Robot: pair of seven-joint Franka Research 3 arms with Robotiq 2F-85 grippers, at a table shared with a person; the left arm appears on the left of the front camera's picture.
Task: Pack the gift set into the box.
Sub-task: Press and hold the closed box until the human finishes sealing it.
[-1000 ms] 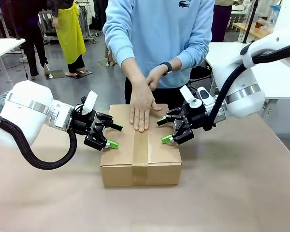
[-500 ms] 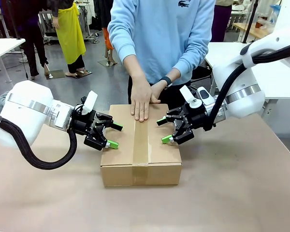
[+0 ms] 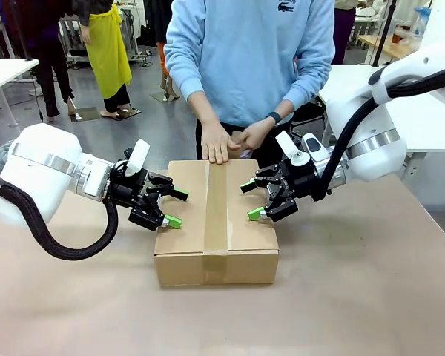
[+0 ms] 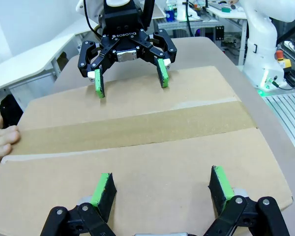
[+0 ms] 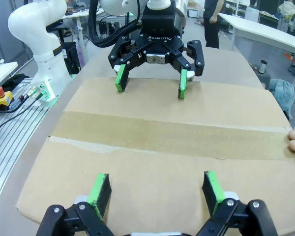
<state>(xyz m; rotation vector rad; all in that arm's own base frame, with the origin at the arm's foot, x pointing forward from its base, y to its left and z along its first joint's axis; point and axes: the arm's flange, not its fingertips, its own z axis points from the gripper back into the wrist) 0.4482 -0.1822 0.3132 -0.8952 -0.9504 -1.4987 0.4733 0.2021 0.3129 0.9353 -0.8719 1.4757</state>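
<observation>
The box (image 3: 216, 222) sits mid-desk, near the far edge, flaps shut, tape strip (image 3: 216, 208) down the centre seam. Left gripper (image 3: 171, 208) is at the box's left top edge, right gripper (image 3: 252, 200) at its right top edge. Both have jaws spread wide and hold nothing; the pads hover just over the lid, and I can't tell if they touch it. The person's hand (image 3: 216, 143) rests at the far end of the seam, fingertips on the cardboard. Looks like the sealing step: contents presumably inside, though that's not visible. Next move is probably to keep the flaps pinned until the tape is pressed flat, then back both arms off sideways without dragging the carton.
</observation>
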